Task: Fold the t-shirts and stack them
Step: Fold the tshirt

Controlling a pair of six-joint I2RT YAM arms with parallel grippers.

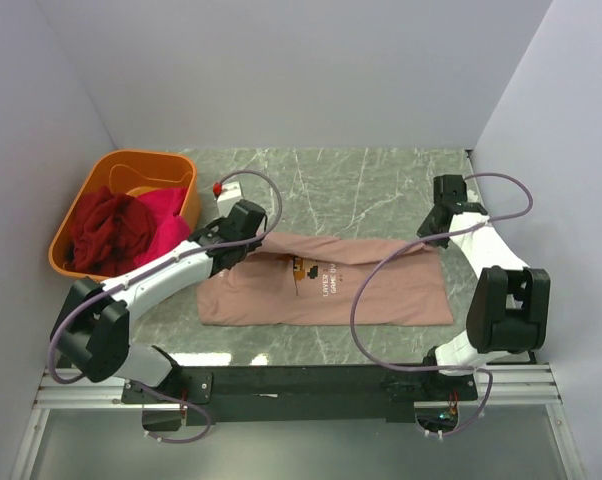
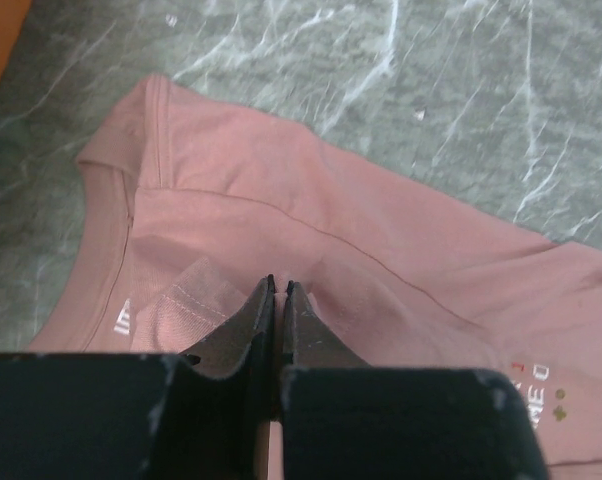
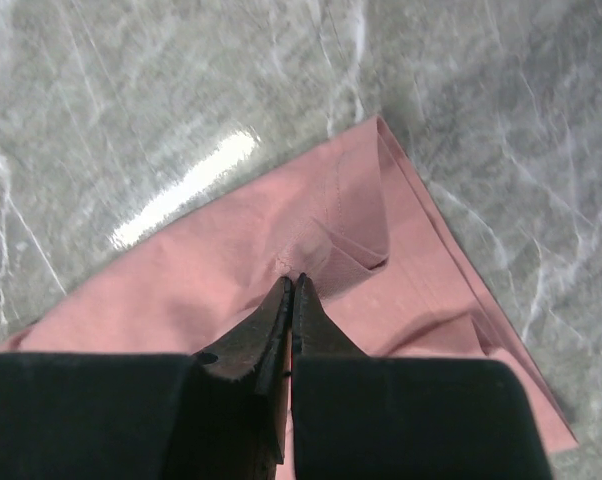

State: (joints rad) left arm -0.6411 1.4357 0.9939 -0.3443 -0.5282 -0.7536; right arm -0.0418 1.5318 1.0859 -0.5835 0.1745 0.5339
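- The tabletop point(image 1: 361, 180) fills the middle of the top view, green marble, and one pink t-shirt point(image 1: 381, 295) lies across the centre of it, long axis running left to right in the frame.
- Upper left sits the orange tub point(image 1: 131, 160), close beside the pink one, with a dark red tee point(image 1: 106, 230) and a magenta tee point(image 1: 166, 215) heaped inside, not yet folded.
- Here is the relation that matters: the shirt's upper edge is strung between the two arms, one at each end, and the body of the cloth spreads below that edge toward the bottom of the frame.
- Left pincer point(image 2: 278, 285): clenched, tips together, with a small tent of pink fabric pulled up at them, just beside the collar and shoulder seam at the left of its wrist view. I read it as grasping the pink t-shirt at its neck end.
- Right pincer point(image 3: 293, 282): also clenched, the cloth puckering at its tips near the corner at the shirt's other end, so it looks to be grasping the same edge.
- Each arm is nearest its own end, so neither needs to cross.
- My read: the next move lets go of that held edge, both ends together.
- The small print point(image 1: 316, 275) sits near the centre, just below the held edge.
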